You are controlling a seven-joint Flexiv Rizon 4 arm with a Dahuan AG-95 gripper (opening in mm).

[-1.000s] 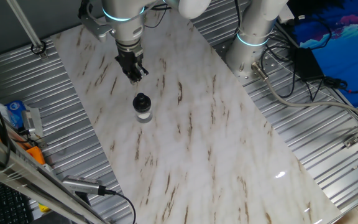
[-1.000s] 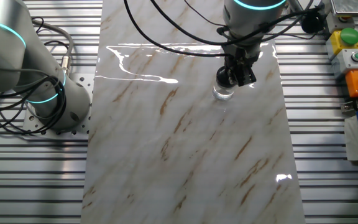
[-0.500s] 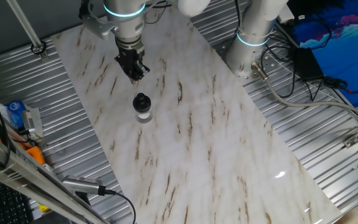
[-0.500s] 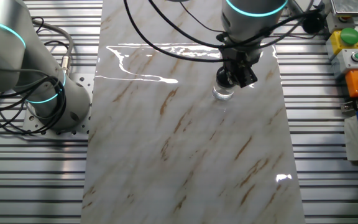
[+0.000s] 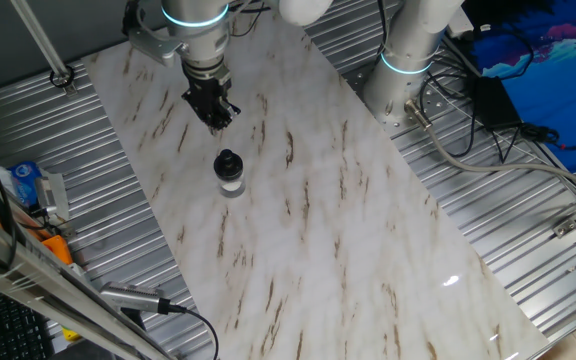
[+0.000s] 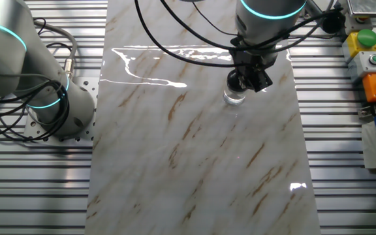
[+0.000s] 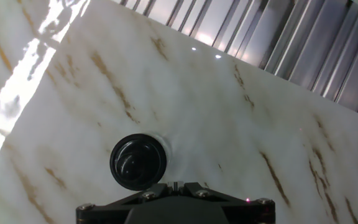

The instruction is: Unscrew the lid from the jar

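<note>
The jar [image 5: 230,182] is a tiny clear cylinder standing upright on the marble tabletop [image 5: 298,200], with the black lid [image 5: 227,161] on top of it. My gripper [image 5: 216,121] hangs above and behind the jar, apart from it, with its jaws shut and nothing between them. In the other fixed view the gripper [image 6: 256,79] covers part of the jar [image 6: 233,98]. In the hand view the lid [image 7: 138,162] shows as a glossy black disc just ahead and left of the fingertips [image 7: 166,185], which sit together at the bottom edge.
A second robot arm's base [image 5: 408,60] stands at the table's far right side, also seen in the other fixed view [image 6: 51,98]. Ribbed metal surfaces [image 5: 88,200] flank the marble. Cables [image 5: 488,130] and a button box [image 6: 371,59] lie off the table.
My gripper has turned slightly, staying at the same height. The jar and lid have not moved.
</note>
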